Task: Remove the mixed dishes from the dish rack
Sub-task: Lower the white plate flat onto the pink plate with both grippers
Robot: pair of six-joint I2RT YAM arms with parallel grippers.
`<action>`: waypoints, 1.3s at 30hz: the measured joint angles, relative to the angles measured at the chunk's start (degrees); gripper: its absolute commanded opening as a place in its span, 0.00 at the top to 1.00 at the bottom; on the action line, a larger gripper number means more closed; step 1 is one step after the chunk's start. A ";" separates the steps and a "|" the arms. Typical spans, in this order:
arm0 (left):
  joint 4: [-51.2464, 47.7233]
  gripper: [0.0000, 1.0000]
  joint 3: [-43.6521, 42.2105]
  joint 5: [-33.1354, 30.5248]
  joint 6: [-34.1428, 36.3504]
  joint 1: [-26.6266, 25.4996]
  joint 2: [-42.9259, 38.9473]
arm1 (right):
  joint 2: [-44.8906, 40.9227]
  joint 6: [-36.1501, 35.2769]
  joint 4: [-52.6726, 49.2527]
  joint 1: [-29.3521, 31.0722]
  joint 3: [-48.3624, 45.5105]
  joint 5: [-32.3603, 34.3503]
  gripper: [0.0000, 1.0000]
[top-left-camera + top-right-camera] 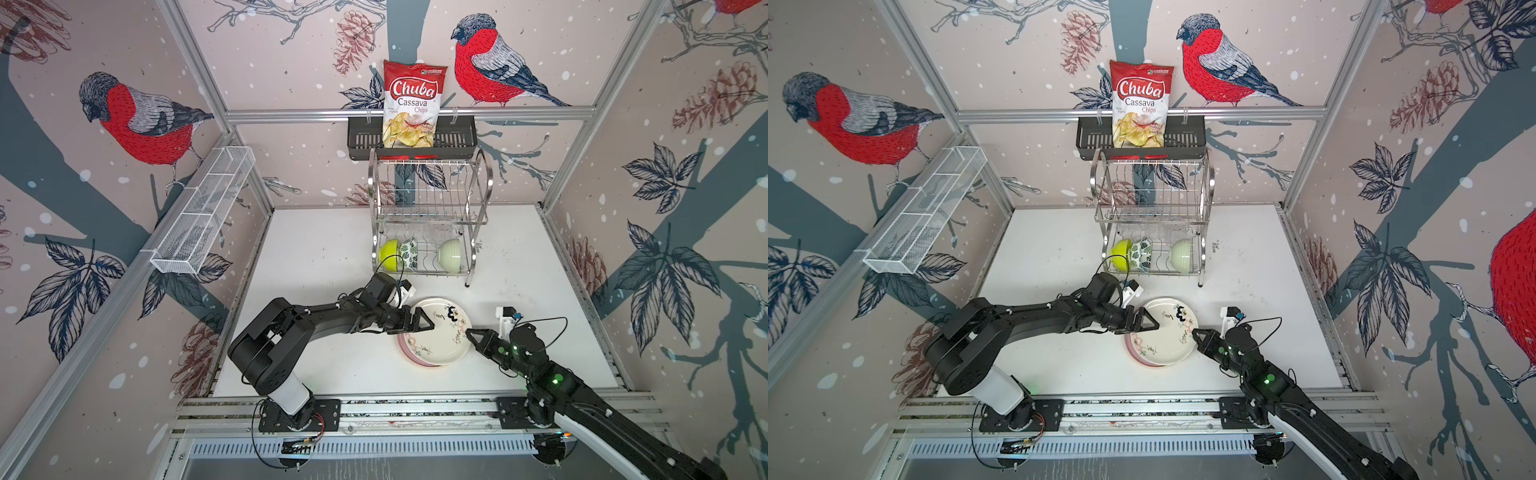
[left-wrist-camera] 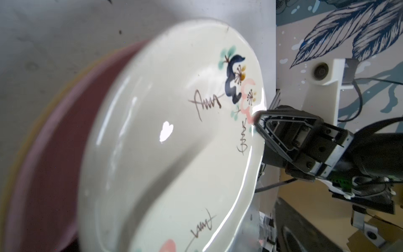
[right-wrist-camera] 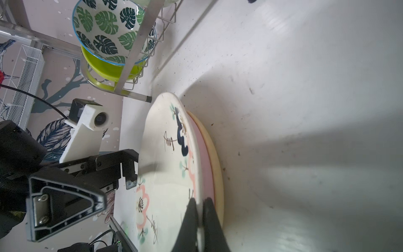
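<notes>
The cream plate with doodles (image 1: 440, 332) (image 1: 1165, 332) (image 2: 163, 141) lies askew on top of a pink plate (image 1: 405, 353) (image 3: 205, 152) and a tan plate (image 3: 214, 157) on the table in front of the dish rack (image 1: 432, 208). My right gripper (image 1: 471, 334) (image 3: 199, 201) is shut on the cream plate's right rim. My left gripper (image 1: 417, 326) (image 3: 117, 185) stands open at the plate's left rim, one finger above it. The rack's lower tier holds a lime bowl (image 1: 388, 253), a leaf-patterned bowl (image 1: 410, 254) (image 3: 106, 28) and a pale green bowl (image 1: 451, 255).
A chips bag (image 1: 413, 104) stands in a black basket (image 1: 361, 141) on the back rail above the rack. A long white mesh tray (image 1: 203, 212) hangs on the left wall. The rack's front leg (image 1: 467, 284) stands close behind the plates.
</notes>
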 measured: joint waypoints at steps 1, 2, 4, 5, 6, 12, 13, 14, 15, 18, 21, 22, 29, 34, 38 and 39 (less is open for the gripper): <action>-0.35 0.04 0.13 -0.07 0.33 0.00 -0.02 | 0.15 -0.02 0.07 0.00 -0.04 0.04 1.00; -0.94 0.03 0.24 -0.46 0.79 0.02 -0.20 | 0.37 -0.07 0.13 0.00 -0.07 0.04 1.00; -2.08 0.03 0.63 -1.27 0.96 0.02 -0.81 | 0.63 -0.20 0.31 0.00 -0.15 0.07 1.00; -2.84 0.04 0.87 -1.81 1.05 0.02 -1.38 | 0.72 -0.17 0.33 0.00 -0.15 0.09 1.00; -3.52 0.04 1.09 -2.58 1.14 0.04 -2.01 | 0.81 -0.17 0.33 0.00 -0.15 0.13 1.00; -9.60 0.04 2.86 -9.25 1.49 0.59 -8.44 | 0.96 -0.24 -0.04 0.02 0.00 0.76 1.00; -10.34 0.04 3.26 -10.23 1.79 0.68 -9.57 | 0.96 -0.46 -0.13 0.02 0.04 0.96 1.00; -10.88 0.03 3.78 -11.43 2.14 0.68 -10.95 | 1.03 -0.92 -0.35 0.13 0.09 1.05 1.00; -11.39 0.04 4.24 -12.50 2.49 0.68 -12.17 | 1.09 -0.87 -0.55 0.31 0.17 1.44 1.00; -13.03 0.03 5.09 -15.17 3.32 0.68 -14.49 | 1.57 -0.83 -1.66 0.72 0.79 1.75 1.00; -14.40 0.03 5.33 -16.65 3.93 0.98 -14.99 | 2.86 -0.83 -3.54 1.88 2.14 2.51 1.00; -14.84 0.03 5.35 -17.49 3.91 1.03 -14.95 | 3.54 -0.83 -3.91 2.49 2.69 2.78 1.00; -15.19 0.03 5.09 -17.51 3.87 1.09 -12.90 | 9.68 -1.05 -3.65 8.46 6.10 6.58 1.00; -14.97 0.04 4.70 -17.53 3.76 1.09 -11.78 | 14.10 -0.92 -1.25 10.67 6.62 7.80 0.84; -14.91 0.04 4.50 -17.53 3.74 1.09 -11.76 | 15.61 -1.16 -0.28 10.60 6.56 8.20 0.66; -14.91 0.03 4.48 -17.55 3.74 1.09 -11.76 | 15.61 -1.20 0.07 10.49 6.49 8.20 0.61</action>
